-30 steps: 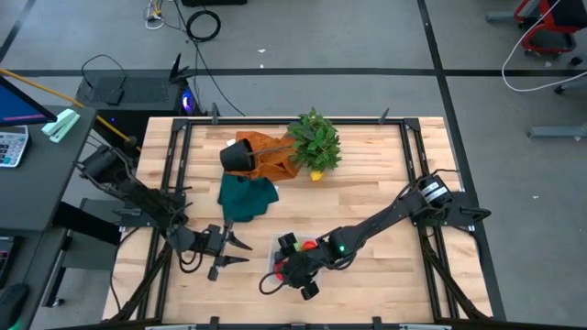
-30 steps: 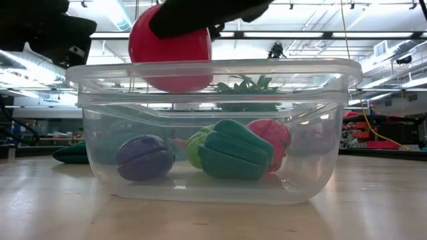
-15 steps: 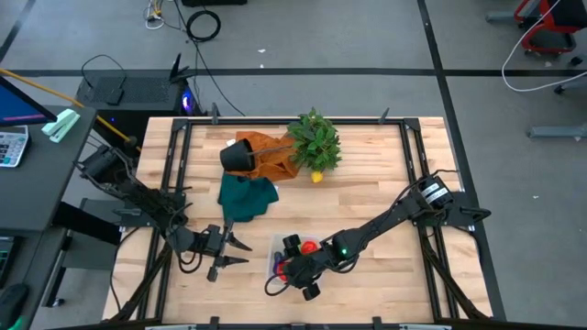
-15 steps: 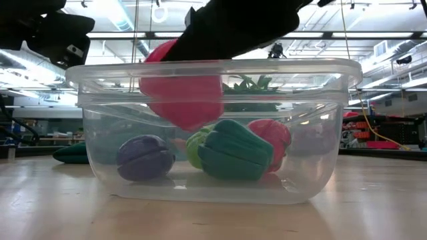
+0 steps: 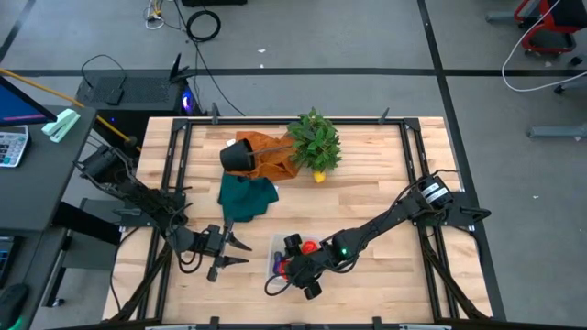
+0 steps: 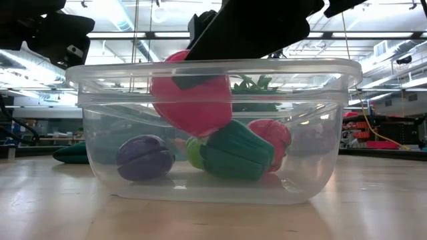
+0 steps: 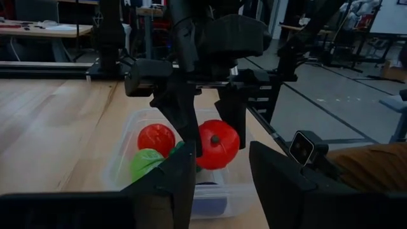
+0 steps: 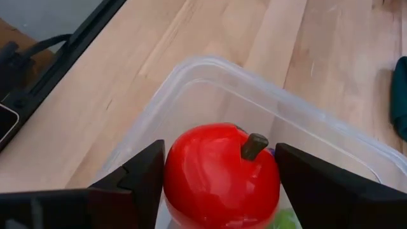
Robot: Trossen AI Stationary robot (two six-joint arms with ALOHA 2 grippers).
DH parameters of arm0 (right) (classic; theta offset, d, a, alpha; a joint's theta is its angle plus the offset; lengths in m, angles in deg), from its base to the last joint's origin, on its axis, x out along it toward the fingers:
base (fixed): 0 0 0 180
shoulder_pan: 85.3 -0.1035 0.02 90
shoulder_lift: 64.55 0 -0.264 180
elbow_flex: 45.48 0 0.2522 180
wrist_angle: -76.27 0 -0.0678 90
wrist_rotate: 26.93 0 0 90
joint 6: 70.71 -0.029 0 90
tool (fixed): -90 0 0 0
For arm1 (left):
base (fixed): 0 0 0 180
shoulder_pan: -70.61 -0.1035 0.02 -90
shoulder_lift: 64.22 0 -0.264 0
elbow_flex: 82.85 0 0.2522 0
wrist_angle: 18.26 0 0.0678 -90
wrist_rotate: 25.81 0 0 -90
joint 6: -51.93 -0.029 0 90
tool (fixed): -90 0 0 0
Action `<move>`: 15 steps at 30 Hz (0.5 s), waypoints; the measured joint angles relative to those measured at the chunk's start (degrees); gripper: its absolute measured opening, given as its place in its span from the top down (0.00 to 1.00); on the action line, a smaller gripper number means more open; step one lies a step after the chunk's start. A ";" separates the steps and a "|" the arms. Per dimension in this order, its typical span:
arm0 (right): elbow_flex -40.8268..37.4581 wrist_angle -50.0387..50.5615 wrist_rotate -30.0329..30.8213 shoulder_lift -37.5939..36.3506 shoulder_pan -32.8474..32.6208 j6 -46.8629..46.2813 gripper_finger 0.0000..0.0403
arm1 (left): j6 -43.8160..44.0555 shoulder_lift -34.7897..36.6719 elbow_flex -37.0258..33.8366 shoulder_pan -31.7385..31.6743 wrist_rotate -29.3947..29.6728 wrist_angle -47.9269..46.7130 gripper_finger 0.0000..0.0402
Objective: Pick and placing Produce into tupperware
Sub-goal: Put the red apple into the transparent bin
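Observation:
The clear tupperware stands near the table's front edge, in the middle. In it lie a purple piece, a green piece, a light green piece and a red piece. My right gripper reaches down into the tub, shut on another red produce piece with a brown stem. A yellow piece lies on the table under the leafy plant. My left gripper waits open, left of the tub, with nothing between its fingers. My right gripper pinches the red piece by its two opposite round sides between its two fingers, slanting down into the tub from the table's right side. The stem points up and away from the wrist. The piece sits partly below the rim, its underside against the green piece.
At the back of the table a bushy green plant lies beside a tipped black pot on an orange cloth. A dark green cloth lies left of centre. Bare wood shows at the table's right side.
My right gripper has gone down with the red piece, from above the tub's rim to inside the tub. The piece now reaches down to the green piece. The left arm has kept still.

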State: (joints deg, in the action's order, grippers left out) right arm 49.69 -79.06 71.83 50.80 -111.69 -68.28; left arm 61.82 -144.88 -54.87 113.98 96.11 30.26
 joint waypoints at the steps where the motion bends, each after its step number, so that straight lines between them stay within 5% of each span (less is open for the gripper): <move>1: 0.00 -0.03 0.00 0.00 0.00 0.13 0.40 | 0.00 0.00 0.00 0.00 0.00 0.00 0.61; 15: 0.00 0.21 -1.78 0.00 0.00 0.66 0.39 | 0.37 0.00 0.00 0.00 -0.02 0.00 0.61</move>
State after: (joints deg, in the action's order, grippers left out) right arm 49.69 -78.86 70.05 50.80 -111.69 -67.62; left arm 62.19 -144.88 -54.87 113.98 96.09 30.26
